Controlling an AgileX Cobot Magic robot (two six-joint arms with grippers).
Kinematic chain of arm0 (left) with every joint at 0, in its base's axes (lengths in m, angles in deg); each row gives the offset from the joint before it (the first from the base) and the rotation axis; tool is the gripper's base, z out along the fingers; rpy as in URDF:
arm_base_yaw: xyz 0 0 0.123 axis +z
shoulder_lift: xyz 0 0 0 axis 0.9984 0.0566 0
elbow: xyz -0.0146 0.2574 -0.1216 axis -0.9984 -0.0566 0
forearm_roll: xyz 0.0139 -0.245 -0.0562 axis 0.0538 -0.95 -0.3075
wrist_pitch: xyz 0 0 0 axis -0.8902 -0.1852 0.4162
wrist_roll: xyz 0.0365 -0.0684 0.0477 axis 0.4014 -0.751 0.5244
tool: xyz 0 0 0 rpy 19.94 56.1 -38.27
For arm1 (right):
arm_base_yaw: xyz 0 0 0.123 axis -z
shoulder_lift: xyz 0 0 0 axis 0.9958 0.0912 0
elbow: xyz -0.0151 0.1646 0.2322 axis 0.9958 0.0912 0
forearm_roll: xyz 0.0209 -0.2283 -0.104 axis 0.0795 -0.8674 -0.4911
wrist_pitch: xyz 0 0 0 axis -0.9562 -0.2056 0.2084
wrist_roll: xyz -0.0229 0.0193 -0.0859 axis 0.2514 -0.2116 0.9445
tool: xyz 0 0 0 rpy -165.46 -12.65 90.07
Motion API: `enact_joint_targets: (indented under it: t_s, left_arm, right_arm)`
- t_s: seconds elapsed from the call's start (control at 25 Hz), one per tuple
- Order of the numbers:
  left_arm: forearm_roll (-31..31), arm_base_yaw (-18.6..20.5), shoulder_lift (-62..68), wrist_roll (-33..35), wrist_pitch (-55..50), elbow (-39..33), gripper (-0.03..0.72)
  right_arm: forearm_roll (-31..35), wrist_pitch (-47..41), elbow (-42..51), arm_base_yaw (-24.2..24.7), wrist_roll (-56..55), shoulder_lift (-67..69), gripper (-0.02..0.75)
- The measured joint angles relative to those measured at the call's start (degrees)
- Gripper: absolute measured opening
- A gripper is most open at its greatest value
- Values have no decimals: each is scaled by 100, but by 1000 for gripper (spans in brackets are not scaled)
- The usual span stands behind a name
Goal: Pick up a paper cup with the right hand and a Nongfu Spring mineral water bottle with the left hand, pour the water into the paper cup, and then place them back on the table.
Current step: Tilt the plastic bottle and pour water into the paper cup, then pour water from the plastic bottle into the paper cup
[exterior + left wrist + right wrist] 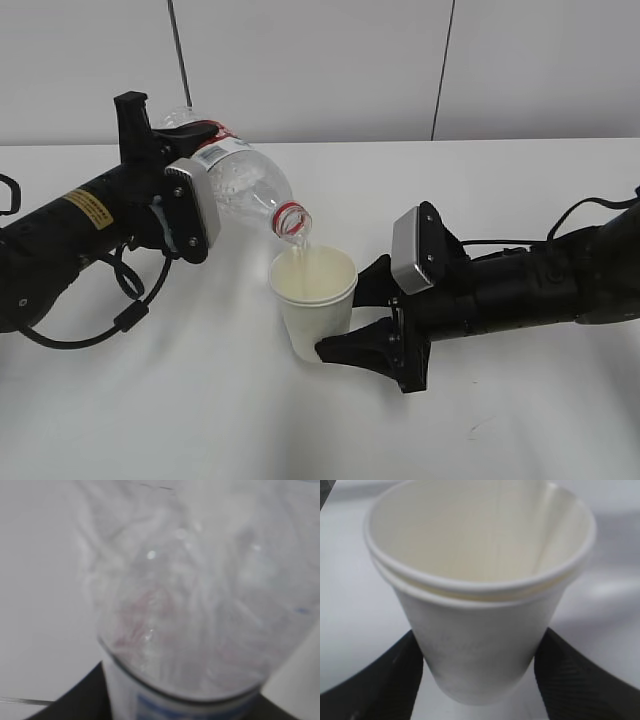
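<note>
While water (pixel 296 247) streams cupward, left end effector (pixel 185 215) gripping tilted bottle (pixel 245 185), right end effector (pixel 365 320) gripping paper cup (pixel 315 300).

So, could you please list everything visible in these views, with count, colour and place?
Nongfu Spring mineral water bottle: one, clear with red label and neck ring, tilted mouth-down over the cup, held at left.
water: one clear stream, falling from the bottle mouth into the cup.
paper cup: cream-white; the right wrist view shows two rims, seemingly two nested; held upright at centre.
table: one, white, beneath everything.
cables: black, beside each arm.
left end effector: one, black, closed on the bottle.
right end effector: one, black, closed on the cup.
</note>
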Motion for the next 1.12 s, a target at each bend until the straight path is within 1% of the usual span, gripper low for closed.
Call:
enact_joint_targets:
  t_s: [0.32, 0.52, 1.12]
  left_arm:
    - [0, 0, 0, 217, 0, 0, 274]
    - [0, 0, 0, 318, 0, 0, 274]
    - [0, 0, 0, 383, 1, 0, 274]
  right_arm:
    - [-106, 27, 0, 0, 0, 0, 502]
    - [-327, 27, 0, 0, 0, 0, 502]
    - [-365, 30, 0, 0, 0, 0, 502]
